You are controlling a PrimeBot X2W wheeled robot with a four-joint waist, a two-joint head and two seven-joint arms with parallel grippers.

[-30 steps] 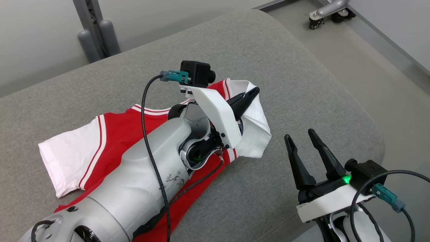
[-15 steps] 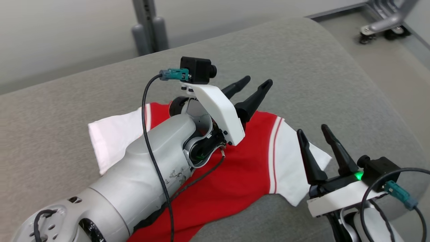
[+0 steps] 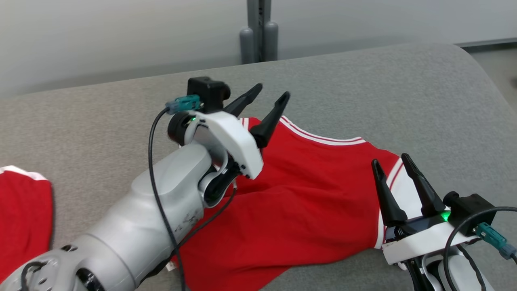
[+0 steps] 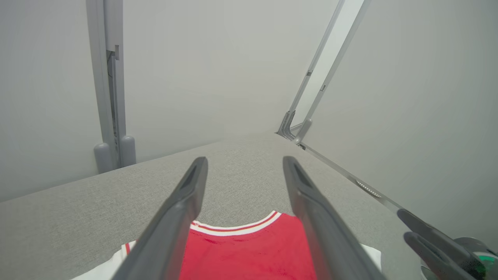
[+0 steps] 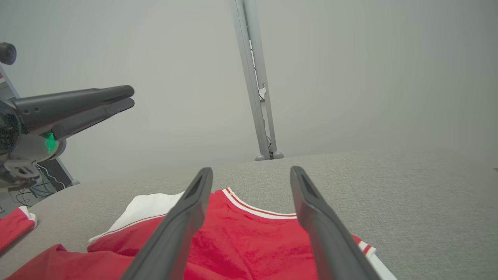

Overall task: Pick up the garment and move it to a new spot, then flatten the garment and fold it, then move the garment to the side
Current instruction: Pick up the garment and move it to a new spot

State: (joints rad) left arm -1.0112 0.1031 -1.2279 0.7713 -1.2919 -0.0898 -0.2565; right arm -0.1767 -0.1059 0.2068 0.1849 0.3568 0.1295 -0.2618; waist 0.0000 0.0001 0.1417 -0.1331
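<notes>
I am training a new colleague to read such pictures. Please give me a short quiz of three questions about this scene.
1. True or false: the left hand is shut on the red shirt.
2. What colour are the shirt's sleeves? A white, B blue, C black.
3. How many hands stand open above the grey cushion?
Key: 1 false; 2 A; 3 two, the left hand and the right hand.
</notes>
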